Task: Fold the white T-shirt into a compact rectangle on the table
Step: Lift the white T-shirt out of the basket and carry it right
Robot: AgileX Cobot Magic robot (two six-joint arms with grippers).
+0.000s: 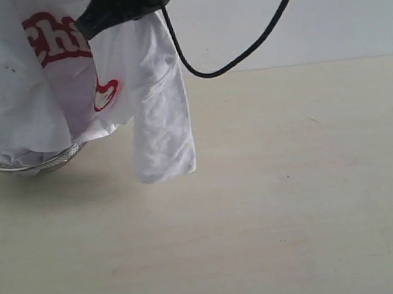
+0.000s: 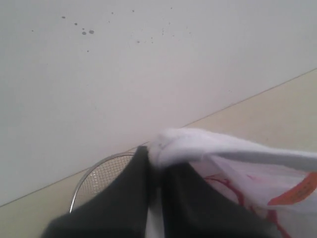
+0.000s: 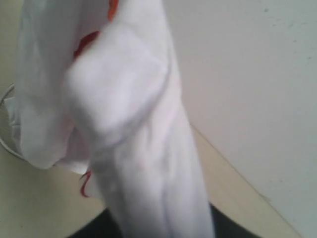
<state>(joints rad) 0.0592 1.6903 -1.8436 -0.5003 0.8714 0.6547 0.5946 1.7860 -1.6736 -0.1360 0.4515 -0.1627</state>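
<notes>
The white T-shirt (image 1: 74, 82) with red lettering hangs in the air over the left of the table (image 1: 292, 214), one sleeve dangling lowest. My right gripper (image 1: 89, 25) reaches in from the top and pinches the cloth. In the right wrist view the T-shirt (image 3: 138, 148) drapes over the gripper (image 3: 158, 223), and only the dark edges of its fingers (image 3: 94, 230) show at either side of the cloth. My left gripper (image 2: 157, 163) is shut on a bunched white fold of the T-shirt (image 2: 198, 144), and it is out of the exterior view.
A silver wire-mesh basket (image 1: 33, 165) stands on the table under the hanging shirt, and its rim (image 2: 99, 178) shows beside the left fingers. A black cable (image 1: 243, 53) loops down from the arm. A pale wall (image 1: 322, 12) backs the table.
</notes>
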